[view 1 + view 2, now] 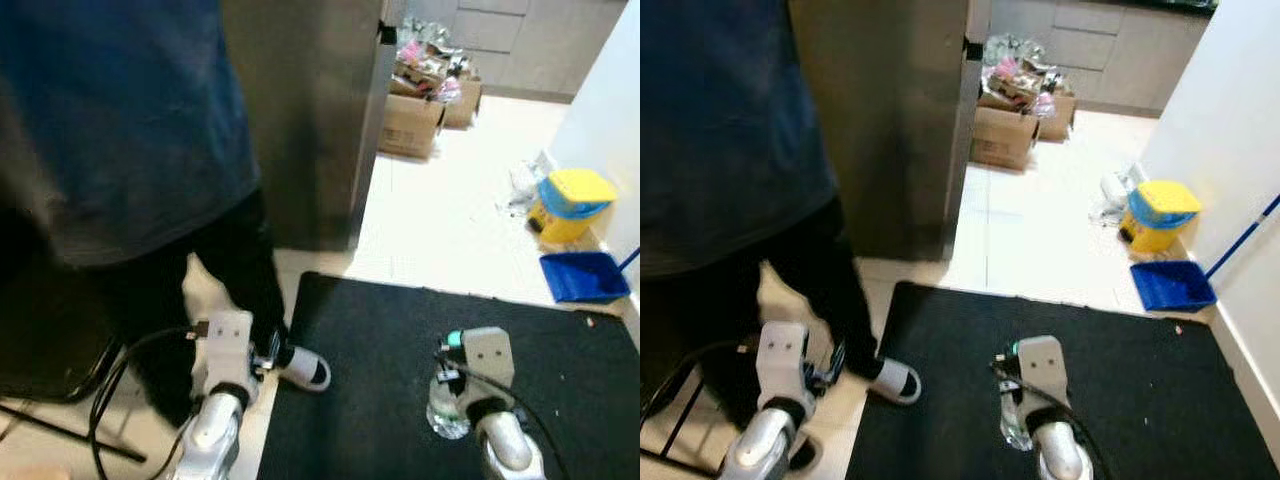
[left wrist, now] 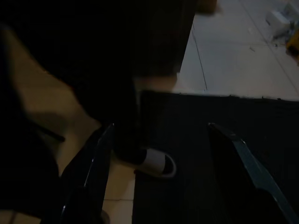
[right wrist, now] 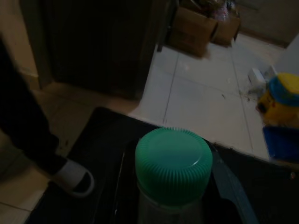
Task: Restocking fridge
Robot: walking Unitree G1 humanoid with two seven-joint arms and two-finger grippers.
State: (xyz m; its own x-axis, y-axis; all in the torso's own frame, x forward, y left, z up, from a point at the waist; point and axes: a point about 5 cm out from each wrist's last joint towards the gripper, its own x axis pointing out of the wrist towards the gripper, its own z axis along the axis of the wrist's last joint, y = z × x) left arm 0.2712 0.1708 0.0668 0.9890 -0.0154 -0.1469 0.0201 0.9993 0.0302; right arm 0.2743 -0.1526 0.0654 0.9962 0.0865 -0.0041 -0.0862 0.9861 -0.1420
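Clear bottle with green cap, held in right gripper, fridge ahead-left.

Bottle: clear plastic body, ribbed round green cap, upright, gripped between the black fingers of the right gripper high over the black mat; in the head views only a sliver of green cap and the clear lower body show past the wrist. Contents can't be told. Fridge: tall grey-steel unit, standing ahead and to the left of the bottle, well apart from it, at the far edge of the mat; door state can't be told, a person partly blocks its left side.
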